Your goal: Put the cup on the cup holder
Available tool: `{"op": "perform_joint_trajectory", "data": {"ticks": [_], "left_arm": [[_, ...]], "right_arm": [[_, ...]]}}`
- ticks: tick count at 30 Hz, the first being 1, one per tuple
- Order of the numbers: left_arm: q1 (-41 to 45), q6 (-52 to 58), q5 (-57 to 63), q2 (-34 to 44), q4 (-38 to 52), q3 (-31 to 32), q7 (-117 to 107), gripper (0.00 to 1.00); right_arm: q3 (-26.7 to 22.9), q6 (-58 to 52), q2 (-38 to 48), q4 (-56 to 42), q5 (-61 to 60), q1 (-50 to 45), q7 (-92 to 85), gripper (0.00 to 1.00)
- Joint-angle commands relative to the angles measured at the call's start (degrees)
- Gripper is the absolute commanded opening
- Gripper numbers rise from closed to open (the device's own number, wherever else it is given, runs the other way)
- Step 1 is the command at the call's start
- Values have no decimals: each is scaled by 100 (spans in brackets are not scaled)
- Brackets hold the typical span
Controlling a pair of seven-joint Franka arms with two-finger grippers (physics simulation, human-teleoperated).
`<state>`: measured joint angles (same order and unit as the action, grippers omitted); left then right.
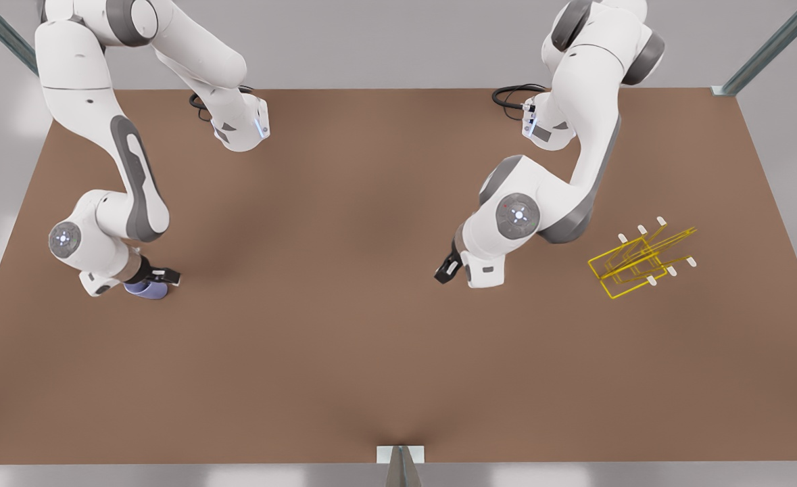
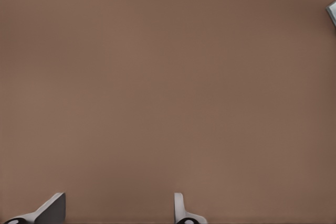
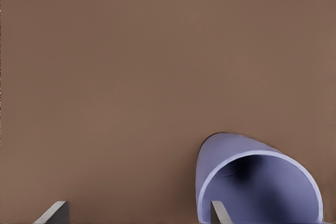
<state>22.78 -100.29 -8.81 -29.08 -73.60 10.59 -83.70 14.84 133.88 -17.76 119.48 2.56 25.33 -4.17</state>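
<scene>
On the broad brown tabletop (image 1: 344, 352) I see the thin yellow wire-frame cup holder (image 1: 638, 264) far toward the front view's right, well apart from the small tapered periwinkle cup (image 1: 147, 289), which stands upright at the left. My right claw (image 1: 163, 277) sits over that cup, fingers apart, one finger inside the cup's open mouth. My left claw (image 1: 447, 270) waits open, nearer the holder.
</scene>
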Motion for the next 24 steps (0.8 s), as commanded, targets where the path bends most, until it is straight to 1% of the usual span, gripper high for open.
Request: {"op": "perform_joint_trajectory", "data": {"ticks": [1, 8, 17, 24], "left_arm": [[-2, 10, 11, 8, 12, -4, -129, 100], [7, 1, 11, -36, 3, -4, -129, 100], [-2, 1, 11, -72, -5, -4, -103, 100], [-2, 1, 20, -89, -5, -4, -94, 100]], "right_arm": [[1, -72, 114, -13, -1, 7, -181, 100], [-8, 112, -96, -4, 263, 341, -454, 100], [-8, 297, -211, 40, 254, 324, -454, 100], [-8, 692, -439, 93, 254, 341, -454, 100]]}}
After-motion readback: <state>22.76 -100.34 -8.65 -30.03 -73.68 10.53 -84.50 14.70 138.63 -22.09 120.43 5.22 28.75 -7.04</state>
